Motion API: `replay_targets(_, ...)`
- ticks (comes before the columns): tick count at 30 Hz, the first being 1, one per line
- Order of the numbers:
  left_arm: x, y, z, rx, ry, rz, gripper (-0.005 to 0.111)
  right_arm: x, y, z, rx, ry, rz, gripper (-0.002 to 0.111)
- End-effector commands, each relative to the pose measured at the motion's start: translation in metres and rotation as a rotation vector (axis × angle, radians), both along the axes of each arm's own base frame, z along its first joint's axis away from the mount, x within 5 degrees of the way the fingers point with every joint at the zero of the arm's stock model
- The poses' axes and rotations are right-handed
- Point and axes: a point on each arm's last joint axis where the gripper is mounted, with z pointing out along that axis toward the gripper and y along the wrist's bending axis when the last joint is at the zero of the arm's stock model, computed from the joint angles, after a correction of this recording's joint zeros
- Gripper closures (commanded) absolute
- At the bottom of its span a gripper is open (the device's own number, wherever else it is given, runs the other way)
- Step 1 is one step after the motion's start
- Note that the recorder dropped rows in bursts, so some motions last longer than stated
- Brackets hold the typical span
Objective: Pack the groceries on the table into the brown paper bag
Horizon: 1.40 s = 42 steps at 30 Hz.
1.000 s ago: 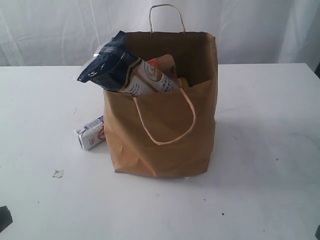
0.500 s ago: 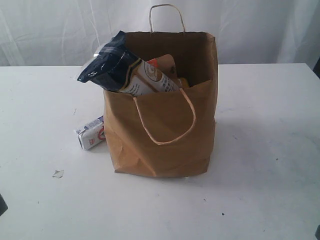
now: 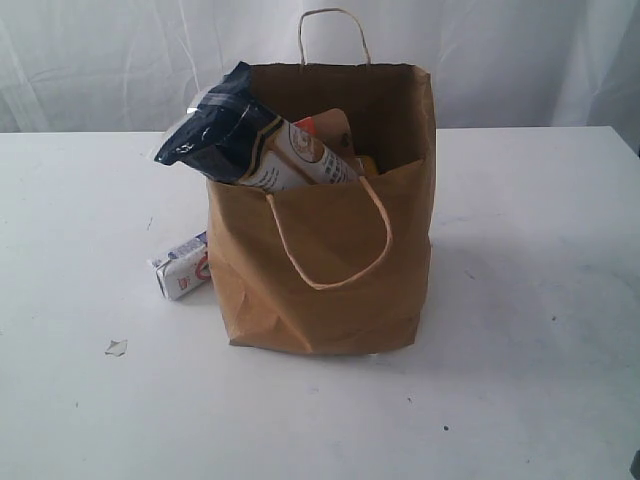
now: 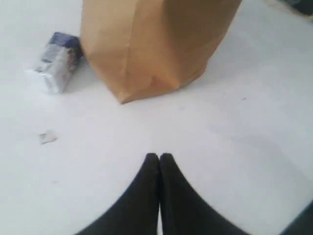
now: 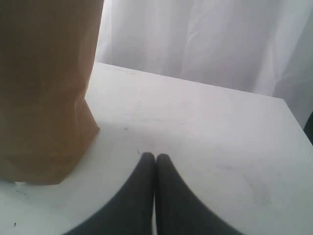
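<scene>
Exterior view first: the brown paper bag (image 3: 320, 270) stands upright around the middle of the table (image 3: 520, 380), mouth open. One loop handle (image 3: 333, 30) is up at the back and the front handle (image 3: 335, 250) hangs down the near face. The long dark-blue packet (image 3: 235, 135) pokes out of the mouth, leaning over the rim on the side of the table's left edge. Tucked beside it is a brown pouch (image 3: 328, 127) with an orange-red strip, and a yellow sliver (image 3: 366, 163) shows deeper in (too little of it to name).

The wrist cameras catch none of that; they see only the bag's lower walls. The small white-blue carton (image 3: 182, 267) is out on the tabletop, lying on its side right against the bag's left base. A paper scrap (image 3: 116, 347) lies nearer the front edge. The left wrist view picks up both; the right wrist view shows neither. What it does show is the table's far edge and a white curtain (image 5: 195, 39) behind it.

Now the fingers. The left gripper (image 4: 159, 156) has its two dark tips pressed together, nothing between them, above bare tabletop short of the bag's near corner. The right gripper (image 5: 155, 156) is the same: tips closed against each other, empty, just beside the bag's other side.
</scene>
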Motion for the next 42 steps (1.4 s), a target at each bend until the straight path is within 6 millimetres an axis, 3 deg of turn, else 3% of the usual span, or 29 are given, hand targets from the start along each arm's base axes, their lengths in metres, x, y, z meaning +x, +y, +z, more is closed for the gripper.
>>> replay_targets(1,0.032,-0.001,0.022,0.337,0.036,0.141,0.106,0.0,0.0,-0.002,0.005,0.006,-0.004,0.108)
replay_targets(4,0.056,-0.022,0.027,0.437,0.051,0.121,0.093,0.0,0.0,-0.002,0.005,0.006,-0.004,0.108)
replay_targets(7,0.08,-0.045,0.019,0.494,0.054,0.083,0.069,0.0,0.0,-0.002,0.005,0.006,-0.004,0.108)
replay_targets(9,0.098,-0.057,0.006,0.568,0.047,0.087,0.05,0.0,0.0,-0.002,0.005,0.006,-0.004,0.108)
replay_targets(12,0.122,-0.065,-0.015,0.692,0.061,0.146,0.038,0.0,0.0,-0.002,0.005,0.006,-0.004,0.108)
replay_targets(15,0.15,-0.064,-0.036,0.723,0.086,0.166,0.038,0.0,0.0,-0.002,-0.003,0.006,-0.003,0.108)
replay_targets(17,0.174,-0.057,-0.051,0.635,0.128,0.199,0.038,0.0,0.0,-0.002,-0.005,0.006,-0.003,0.108)
replay_targets(24,0.221,-0.046,-0.063,0.37,0.182,0.184,0.038,0.0,0.0,-0.002,-0.005,0.006,-0.003,0.108)
replay_targets(31,0.246,-0.07,-0.096,0.32,0.201,-0.055,0.038,0.0,0.0,-0.002,-0.003,0.004,-0.003,0.108)
replay_targets(42,0.286,-0.072,-0.128,0.372,0.208,-0.065,0.038,0.0,0.0,-0.002,-0.003,0.004,-0.003,0.108)
